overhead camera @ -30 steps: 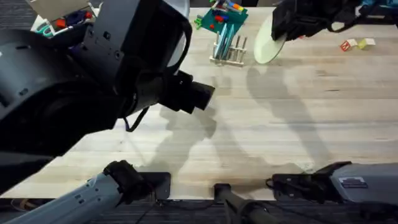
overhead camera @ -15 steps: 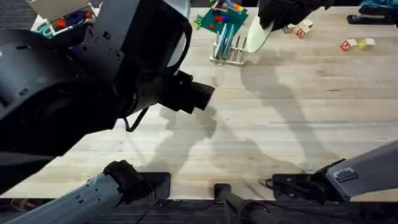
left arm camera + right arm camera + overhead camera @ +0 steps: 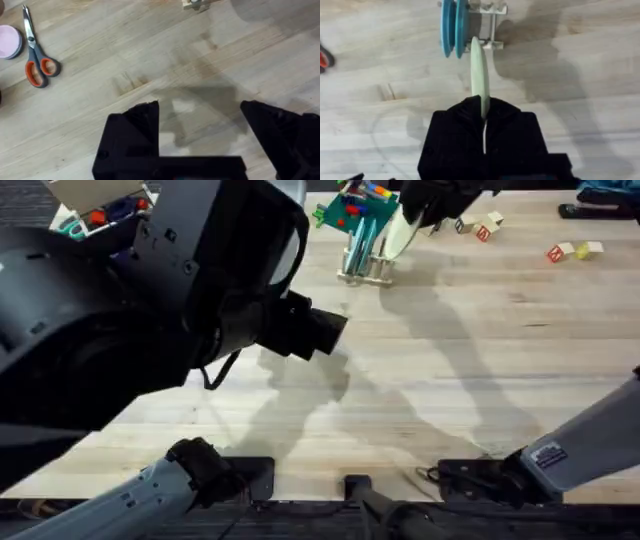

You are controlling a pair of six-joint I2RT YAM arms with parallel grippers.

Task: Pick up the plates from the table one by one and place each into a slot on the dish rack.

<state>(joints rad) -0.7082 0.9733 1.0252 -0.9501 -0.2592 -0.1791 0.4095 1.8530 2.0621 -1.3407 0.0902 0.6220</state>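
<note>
We see the right gripper (image 3: 484, 107) clamped on the cream-yellow plate (image 3: 479, 70), held edge-on, w/ the black fingers (image 3: 506, 117) pinched tight on both faces of its near rim. In the overhead view that plate (image 3: 398, 232) hangs tilted just beside the dish rack (image 3: 366, 266), at the rack's right side near the far edge of the table (image 3: 450, 370); we can't tell if it touches the pegs yet. From the right wrist view the plate's far edge lines up w/ the rack (image 3: 487, 25), in front of a free slot next to the blue plates (image 3: 454, 27), which stand upright between pegs; two blue discs seem to be there, side by side. The left gripper (image 3: 200, 107) hovers over bare wood w/ its fingers (image 3: 137, 127) wide apart, nothing between them. Beyond it lie scissors (image 3: 35, 52) w/ orange handles and a pink lid (image 3: 10, 41), well apart from the rack. A green brick build (image 3: 355, 205) sits just behind the rack, and small blocks (image 3: 572, 250) lie near the table's far right.
</note>
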